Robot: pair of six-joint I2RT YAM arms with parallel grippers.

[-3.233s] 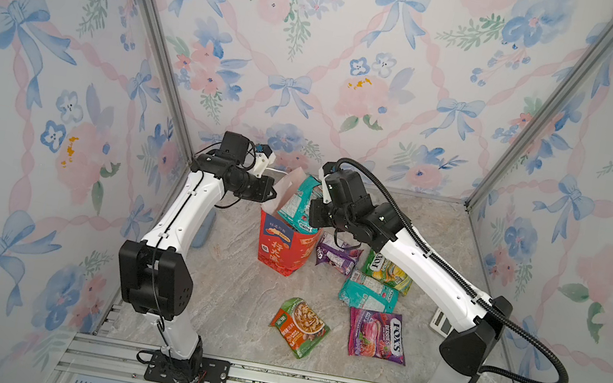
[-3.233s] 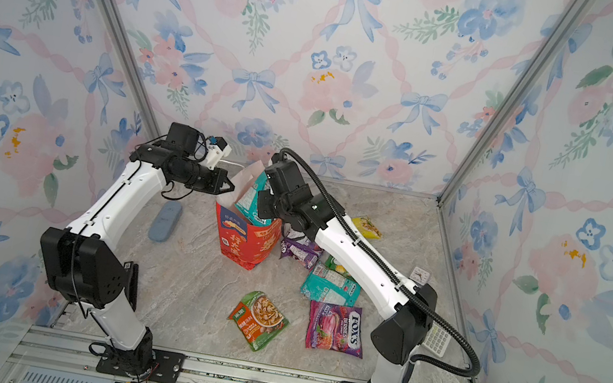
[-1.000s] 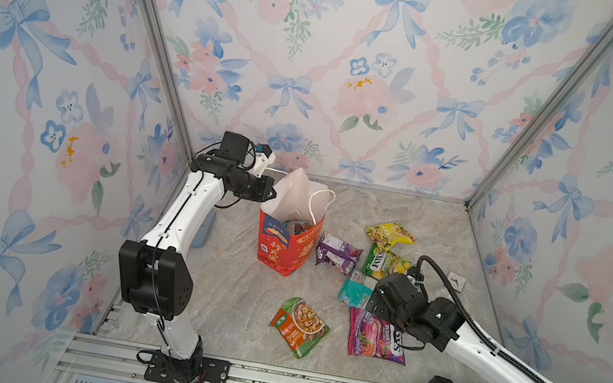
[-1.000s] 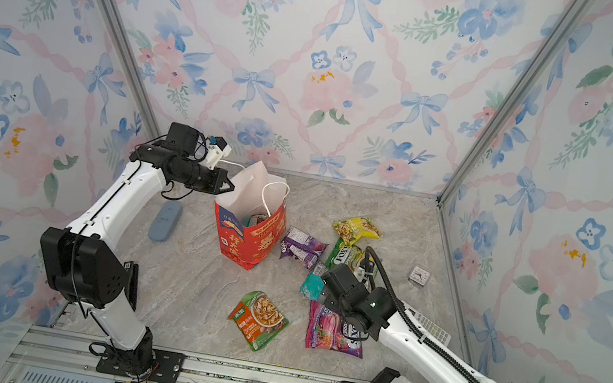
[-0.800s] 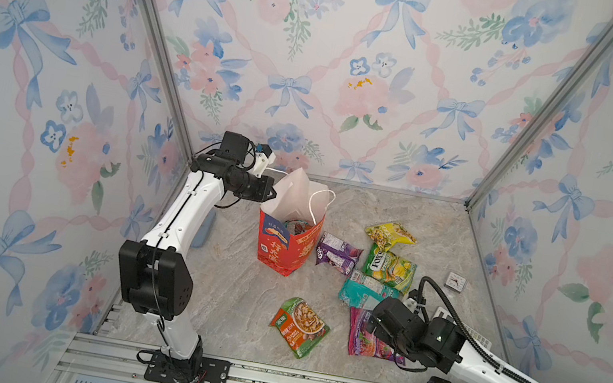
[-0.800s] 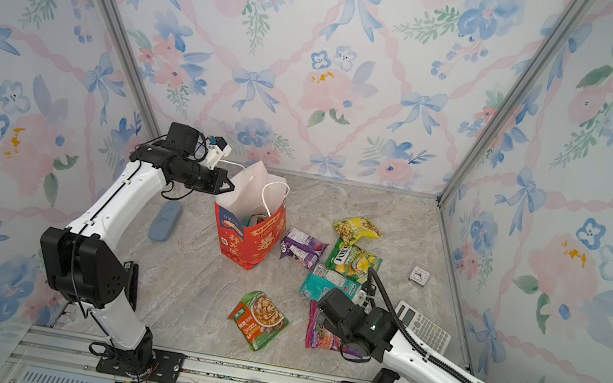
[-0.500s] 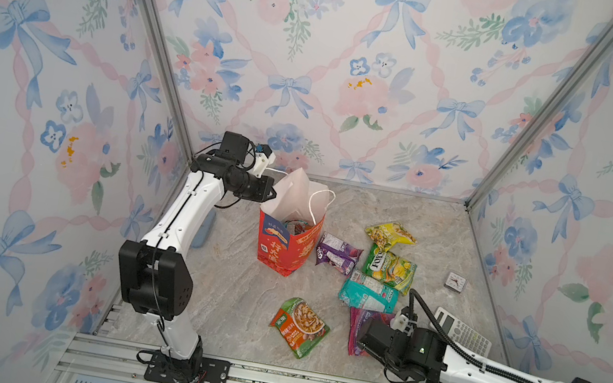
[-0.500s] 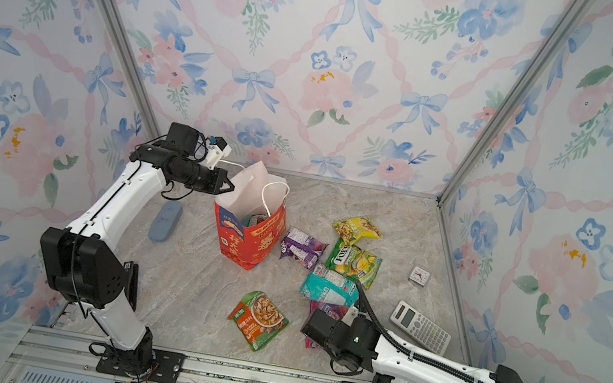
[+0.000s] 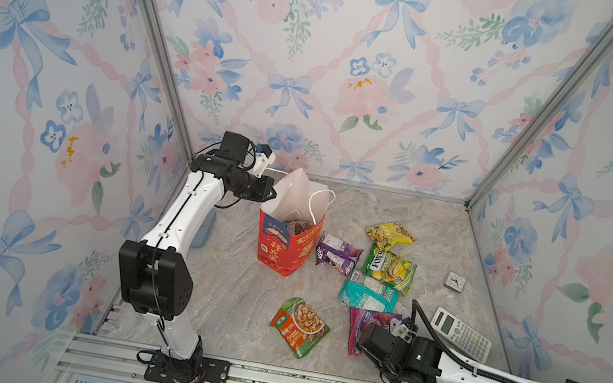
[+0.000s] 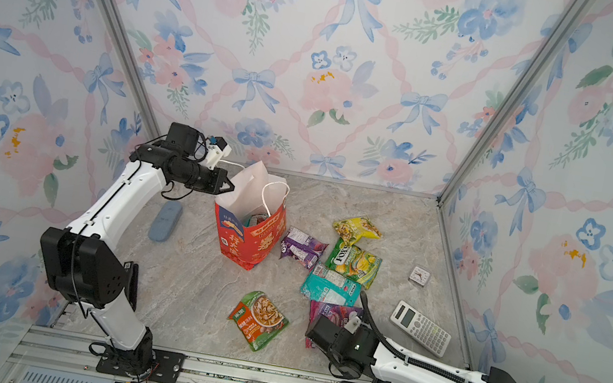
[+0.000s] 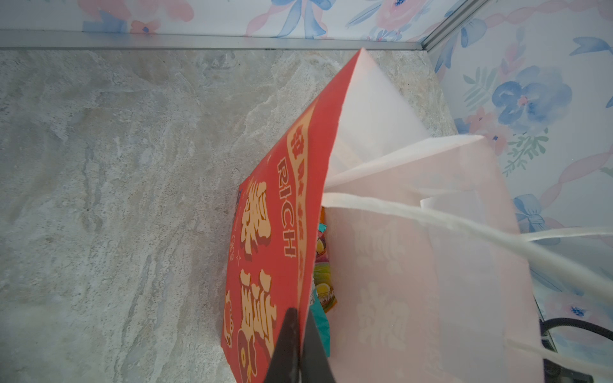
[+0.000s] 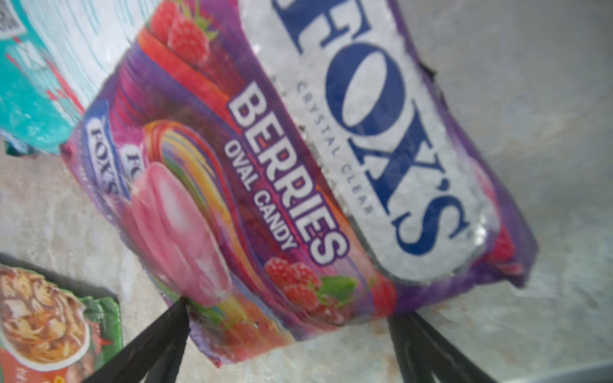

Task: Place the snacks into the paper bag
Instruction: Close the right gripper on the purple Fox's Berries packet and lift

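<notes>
Inside the red paper bag (image 9: 287, 245) a few snacks (image 9: 293, 224) already lie; six more wait beside it. The left gripper (image 11: 300, 313) pinches the bag's rim. The right gripper (image 12: 288, 310), jaws wide, straddles the Fox's Berries packet (image 12: 298, 165), not yet gripping.

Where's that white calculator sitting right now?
In both top views the white calculator lies flat on the right side, nearer the camera than the small clock and just right of the purple berry packet.

White calculator (image 9: 460, 339) and small clock (image 9: 454, 282) by the right wall (image 9: 609, 209), grey-blue oblong (image 10: 165, 221) by the left wall (image 10: 15, 110).
</notes>
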